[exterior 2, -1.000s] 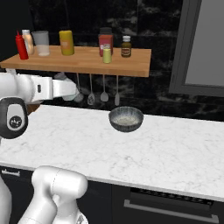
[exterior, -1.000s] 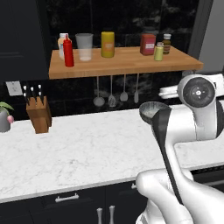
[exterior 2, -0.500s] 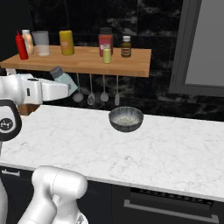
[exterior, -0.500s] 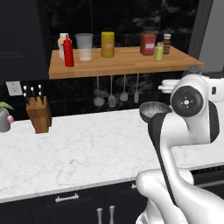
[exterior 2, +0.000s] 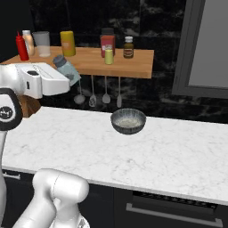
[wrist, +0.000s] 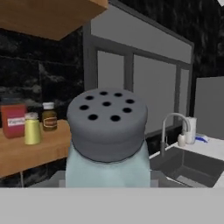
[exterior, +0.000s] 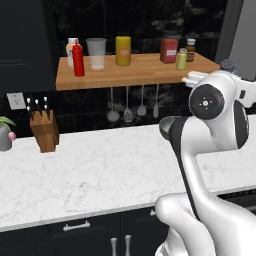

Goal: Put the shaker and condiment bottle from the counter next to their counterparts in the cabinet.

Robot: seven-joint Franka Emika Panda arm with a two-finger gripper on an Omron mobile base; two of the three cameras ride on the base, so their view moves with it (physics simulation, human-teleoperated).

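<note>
1. Since a second ago the hand with the shaker [exterior 2: 67, 69] has moved up and forward in the right base view, from below the shelf's front edge to the level of that edge; the things on the shelf and the worktop have not moved.
2. On the wooden cabinet [exterior 2: 133, 67] shelf stand, from left, the peach bottle [exterior: 71, 50] with the red condiment bottle [exterior: 78, 59] just in front of it, a clear cup [exterior: 96, 53], a yellow jar [exterior: 123, 50], a red box [exterior: 169, 50], the yellow-green shaker [exterior: 181, 59] and a small brown jar [exterior: 190, 50].
3. Ladles and spoons [exterior 2: 99, 91] hang under the shelf; a grey bowl [exterior 2: 128, 121] sits on the white worktop [exterior 2: 169, 156], and a knife block [exterior: 43, 131] and a small plant [exterior: 5, 135] stand at its left end.
4. The shelf's thick front edge lies between the held shaker and the yellow-green shaker.
5. The fingers pinch the shaker by its pale body, which partly hides them in the hand view; it is in the air, above the worktop.
6. The shaker is tilted: its long axis leans, and the dark cap points up and toward the left end of the shelf.
</note>
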